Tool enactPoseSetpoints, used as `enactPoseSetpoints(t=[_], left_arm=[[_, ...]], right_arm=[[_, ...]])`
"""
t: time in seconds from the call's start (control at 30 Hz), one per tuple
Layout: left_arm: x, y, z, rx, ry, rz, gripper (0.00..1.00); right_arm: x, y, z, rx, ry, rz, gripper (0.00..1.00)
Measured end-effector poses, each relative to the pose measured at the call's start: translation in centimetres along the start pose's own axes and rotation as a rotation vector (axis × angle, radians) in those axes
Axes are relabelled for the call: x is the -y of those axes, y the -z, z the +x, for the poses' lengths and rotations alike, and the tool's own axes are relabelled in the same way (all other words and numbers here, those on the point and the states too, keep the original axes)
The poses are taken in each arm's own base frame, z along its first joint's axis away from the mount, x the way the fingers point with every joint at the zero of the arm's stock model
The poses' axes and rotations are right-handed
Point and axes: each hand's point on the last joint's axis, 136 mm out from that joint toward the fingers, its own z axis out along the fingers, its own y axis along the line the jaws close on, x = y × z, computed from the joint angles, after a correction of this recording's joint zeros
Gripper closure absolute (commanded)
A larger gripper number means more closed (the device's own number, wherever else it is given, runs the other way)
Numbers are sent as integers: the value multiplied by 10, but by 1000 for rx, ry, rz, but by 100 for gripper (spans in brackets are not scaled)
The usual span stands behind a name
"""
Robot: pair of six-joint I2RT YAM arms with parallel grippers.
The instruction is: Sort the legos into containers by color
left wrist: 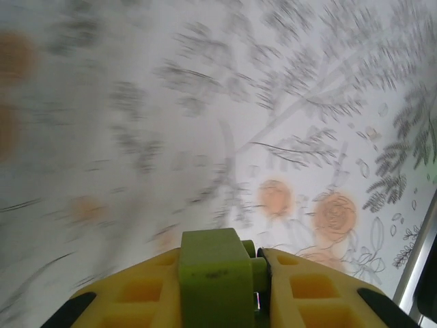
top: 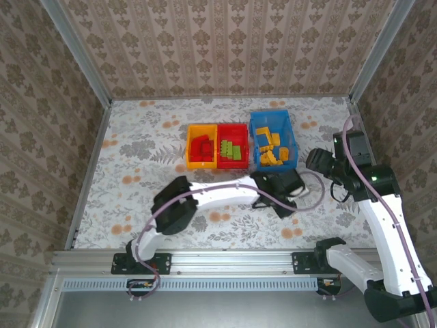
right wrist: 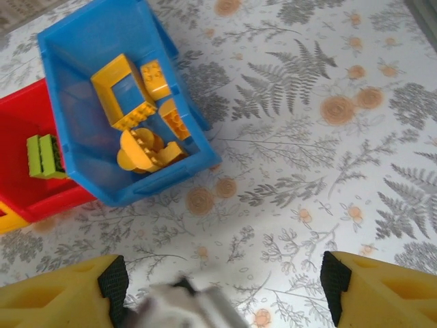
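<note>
**A:** whats actually sitting on ur table rn?

**B:** my table (top: 136,150) = white top w/ grey fern print + orange flowers, tbh kinda busy. Directly on it, far-middle: 3 open bins in a row. Orange bin (top: 189,147) on the left, touching the red bin (top: 232,126), then the blue bin (top: 270,113) just beside that.

**A:** blue same size?

**B:** nah, bigger, reaches further back.

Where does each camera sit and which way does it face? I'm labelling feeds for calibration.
Top external: above and behind the bases, looking down on the table, left arm, right arm, three bins.
Left wrist: on the left arm, facing the table past yellow fingers pinching a lime brick.
Right wrist: looking down past the open right hand at the blue bin.
Shared: top and right wrist both show that bin.
</note>
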Motion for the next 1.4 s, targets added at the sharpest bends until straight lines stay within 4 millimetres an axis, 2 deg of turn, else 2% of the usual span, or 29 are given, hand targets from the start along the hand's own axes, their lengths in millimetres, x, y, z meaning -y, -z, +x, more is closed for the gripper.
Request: enactPoseSetpoints(t=[0.1, 0.17, 0.27, 0.33, 0.47, 0.57, 0.67, 0.8, 0.97, 1.17, 1.4], left_arm=[[-43, 43, -13, 75, 97, -74, 74], [-79, 72, -18, 122, 183, -139, 74], [-135, 103, -20, 172, 308, -240, 74], [-169, 114, -17, 185, 383, -297, 74], [-233, 118, -11, 167, 519, -386, 74], [-268, 110, -22, 176, 579, -420, 74], [-295, 93, -28, 167, 621, -441, 74], [-317, 68, -22, 124, 664, -458, 72], [-329, 46, 1, 52, 715, -467, 63], [-332, 47, 0, 62, 744, -454, 46], [-331, 53, -5, 81, 747, -450, 41]], right_arm=[[-17, -3, -7, 12, 36, -73, 25], [-34, -4, -8, 16, 86, -131, 24], [-68, -8, 0, -4, 198, -225, 25], [-93, -13, 10, -31, 267, -282, 25], [-135, -24, 30, -77, 363, -365, 25], [-152, -31, 37, -96, 387, -400, 25], [-161, -38, 40, -111, 395, -415, 24], [-164, -43, 43, -128, 398, -421, 24], [-165, -42, 44, -132, 401, -429, 23], [-167, -43, 48, -149, 404, -443, 23], [-167, -55, 62, -188, 434, -440, 22]])
